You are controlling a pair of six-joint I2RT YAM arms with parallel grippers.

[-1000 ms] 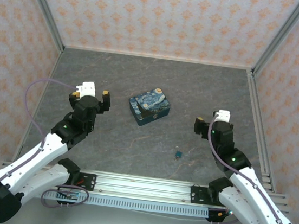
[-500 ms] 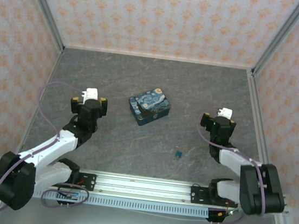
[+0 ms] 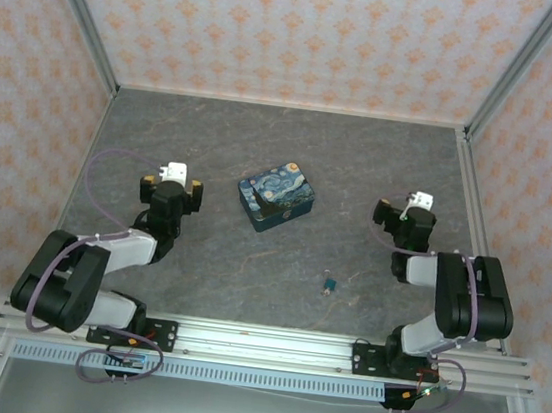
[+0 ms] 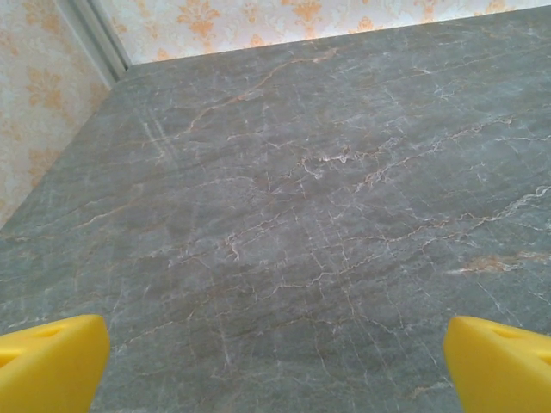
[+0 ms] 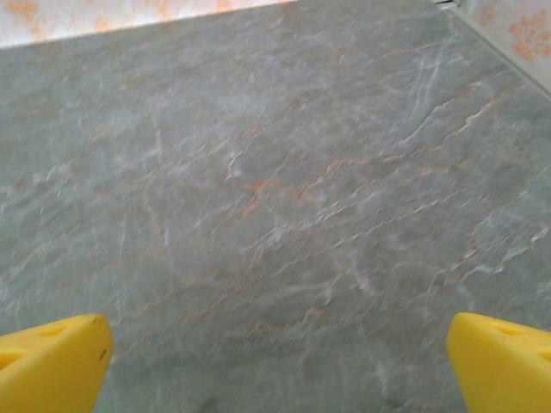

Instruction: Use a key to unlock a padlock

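Padlock (image 3: 329,285) lay lower centre of top view, down-left of right gripper (image 3: 401,218), farther from left gripper (image 3: 170,186). Both grippers spread wide, empty.

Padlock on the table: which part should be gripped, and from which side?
Pinch the padlock by its teal body, across its width, coming straight down from above. It seems to lie flat on the table, with bare surface all round it. The open right end effector is the nearer one. The shackle is too small to make out here.
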